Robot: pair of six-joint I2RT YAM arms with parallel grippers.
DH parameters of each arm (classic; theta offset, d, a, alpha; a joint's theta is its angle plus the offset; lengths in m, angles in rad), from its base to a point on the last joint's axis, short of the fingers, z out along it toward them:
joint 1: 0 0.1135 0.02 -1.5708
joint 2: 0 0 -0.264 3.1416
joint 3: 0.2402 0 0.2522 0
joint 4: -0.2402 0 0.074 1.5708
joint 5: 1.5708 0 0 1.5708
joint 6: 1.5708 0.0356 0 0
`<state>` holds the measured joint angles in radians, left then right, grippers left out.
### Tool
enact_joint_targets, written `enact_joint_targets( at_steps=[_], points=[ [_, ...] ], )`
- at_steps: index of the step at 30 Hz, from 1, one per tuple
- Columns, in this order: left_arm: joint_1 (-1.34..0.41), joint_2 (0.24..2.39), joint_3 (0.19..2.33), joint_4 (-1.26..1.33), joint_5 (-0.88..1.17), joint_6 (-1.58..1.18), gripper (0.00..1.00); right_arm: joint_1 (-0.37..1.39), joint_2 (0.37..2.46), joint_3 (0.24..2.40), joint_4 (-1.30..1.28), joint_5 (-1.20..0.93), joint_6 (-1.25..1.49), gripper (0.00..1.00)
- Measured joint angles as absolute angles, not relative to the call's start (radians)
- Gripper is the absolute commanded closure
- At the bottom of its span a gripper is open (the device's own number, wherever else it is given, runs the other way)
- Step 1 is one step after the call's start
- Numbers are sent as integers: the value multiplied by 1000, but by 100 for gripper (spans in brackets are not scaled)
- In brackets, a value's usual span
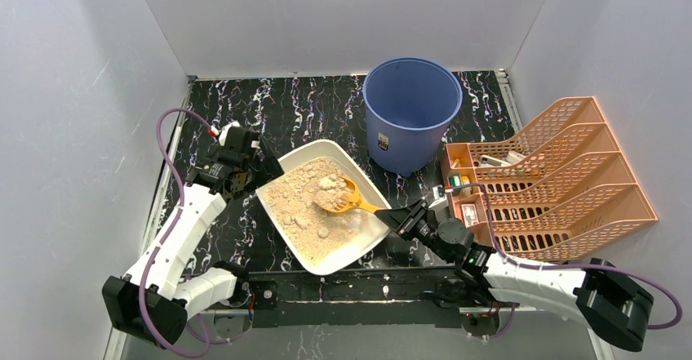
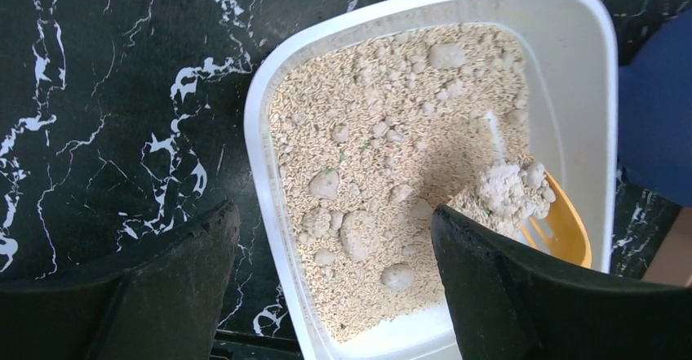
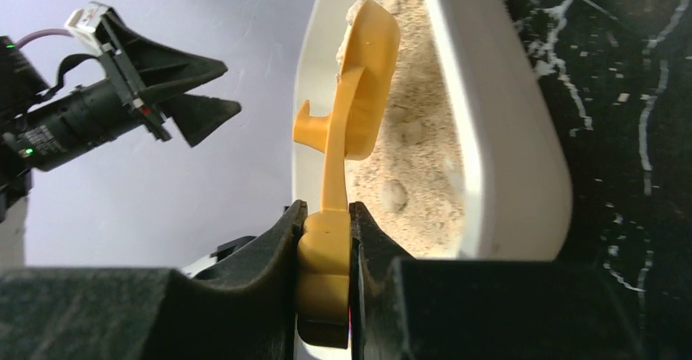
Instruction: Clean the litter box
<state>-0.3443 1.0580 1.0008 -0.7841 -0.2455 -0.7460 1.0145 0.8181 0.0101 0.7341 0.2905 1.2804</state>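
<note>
- Two pincers flanked the litter box on the bench: the left pincer hung spread and empty by its left rim.
- The right pincer pinched the scoop by its handle, clumps heaped in the bowl over the litter.
- The bucket stood beyond the box, up and right of the scoop. The right arm was nearer, so I judged the load should swing that way.
</note>
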Motion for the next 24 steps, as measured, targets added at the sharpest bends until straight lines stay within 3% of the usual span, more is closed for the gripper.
enact_joint_targets(
  at_steps=[13,24],
  points=[
    [-344,1057,1206,-866,-183,-646,11,1015,555,10,744,252,1279,99],
    [-344,1040,1364,-892,-110,-569,9,1015,509,10,772,202,1278,99]
  ],
)
